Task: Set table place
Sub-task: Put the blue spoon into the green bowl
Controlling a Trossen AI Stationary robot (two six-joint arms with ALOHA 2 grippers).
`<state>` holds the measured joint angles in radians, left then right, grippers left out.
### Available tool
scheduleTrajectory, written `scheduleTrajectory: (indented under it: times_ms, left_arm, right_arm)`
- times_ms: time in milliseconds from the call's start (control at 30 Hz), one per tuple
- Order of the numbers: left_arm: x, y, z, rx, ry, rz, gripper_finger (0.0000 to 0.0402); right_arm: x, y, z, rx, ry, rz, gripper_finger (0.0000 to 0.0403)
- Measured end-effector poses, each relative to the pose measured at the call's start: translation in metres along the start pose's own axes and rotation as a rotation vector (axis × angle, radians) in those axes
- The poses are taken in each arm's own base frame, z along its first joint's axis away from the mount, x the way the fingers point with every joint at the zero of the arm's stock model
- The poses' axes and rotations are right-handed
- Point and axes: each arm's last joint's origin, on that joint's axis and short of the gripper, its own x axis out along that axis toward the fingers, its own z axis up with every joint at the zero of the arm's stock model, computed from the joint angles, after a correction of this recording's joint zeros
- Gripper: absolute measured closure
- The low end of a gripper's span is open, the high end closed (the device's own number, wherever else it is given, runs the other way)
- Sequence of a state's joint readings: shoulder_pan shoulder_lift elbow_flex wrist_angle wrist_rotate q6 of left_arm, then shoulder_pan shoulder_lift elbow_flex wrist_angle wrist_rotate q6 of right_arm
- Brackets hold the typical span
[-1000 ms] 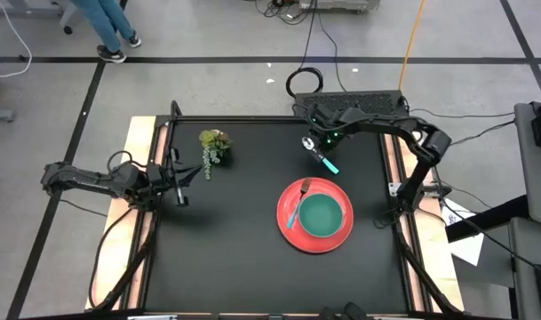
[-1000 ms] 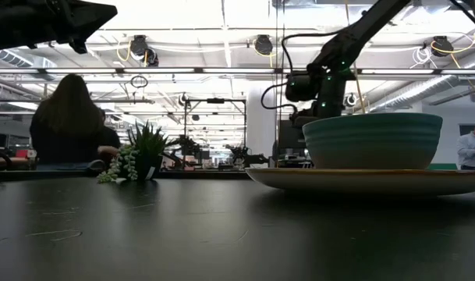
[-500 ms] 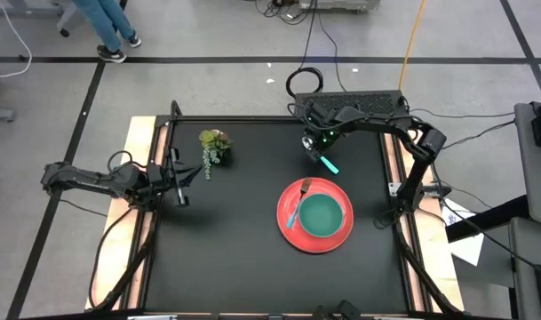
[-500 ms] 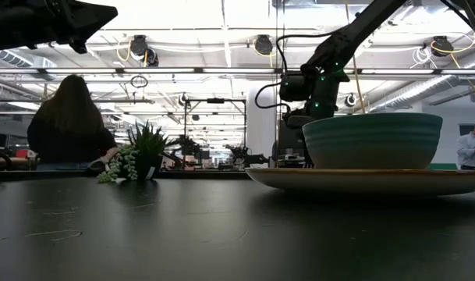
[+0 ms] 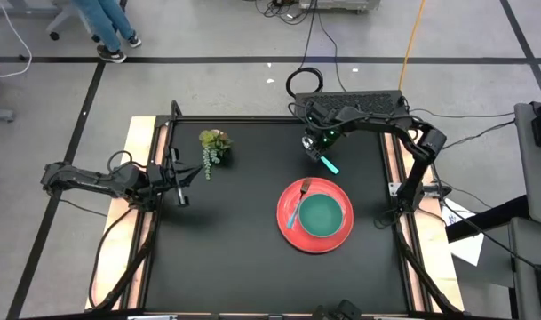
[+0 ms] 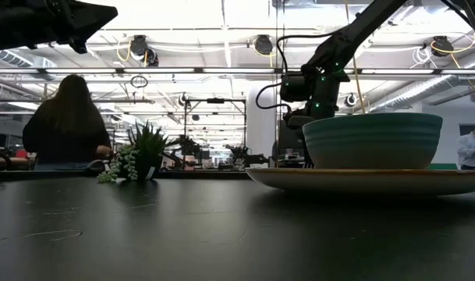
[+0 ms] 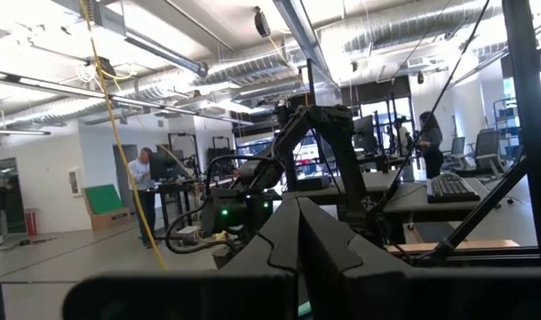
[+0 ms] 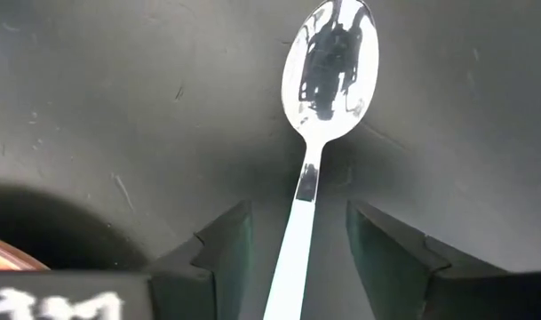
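Observation:
A red plate (image 5: 288,233) lies right of the table's middle. On it are a teal bowl (image 5: 322,216) and a blue-handled fork (image 5: 296,210). They also show in the low view: the plate (image 6: 370,180) and the bowl (image 6: 372,140). A teal-handled spoon (image 5: 329,164) lies flat on the black table (image 5: 234,258) beyond the plate. My right gripper (image 5: 315,142) hangs over the spoon, pointing down. It is open (image 8: 298,212), with one finger on each side of the spoon's stem (image 8: 304,182), which shows a gap to both. My left gripper (image 5: 181,192) waits shut at the table's left edge.
A small green plant sprig (image 5: 213,145) sits at the far left of the table, seen also in the low view (image 6: 140,160). Light wooden strips (image 5: 144,169) run along the short sides. People stand in the room beyond the table.
My right gripper has shifted a little toward the table's left above the spoon, staying open. The spoon, plate, bowl and fork lie where they were.

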<state>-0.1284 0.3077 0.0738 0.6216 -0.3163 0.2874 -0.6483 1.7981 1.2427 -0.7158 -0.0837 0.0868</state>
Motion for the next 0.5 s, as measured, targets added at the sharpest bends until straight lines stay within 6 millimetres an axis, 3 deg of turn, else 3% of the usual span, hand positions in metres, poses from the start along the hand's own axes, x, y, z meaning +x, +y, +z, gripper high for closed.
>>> scheduleTrajectory:
  times_ms: [200, 500]
  left_arm:
    - [0.0, 0.0, 0.0, -0.001, 0.0, 0.0, 0.0394]
    - [0.0, 0.0, 0.0, -0.002, 0.0, 0.0, 0.0394]
  right_arm:
    - [0.0, -0.0001, 0.0013, 0.018, -0.014, 0.0, 0.0199]
    - [0.0031, -0.0023, 0.0032, 0.039, -0.021, 0.0, 0.0197]
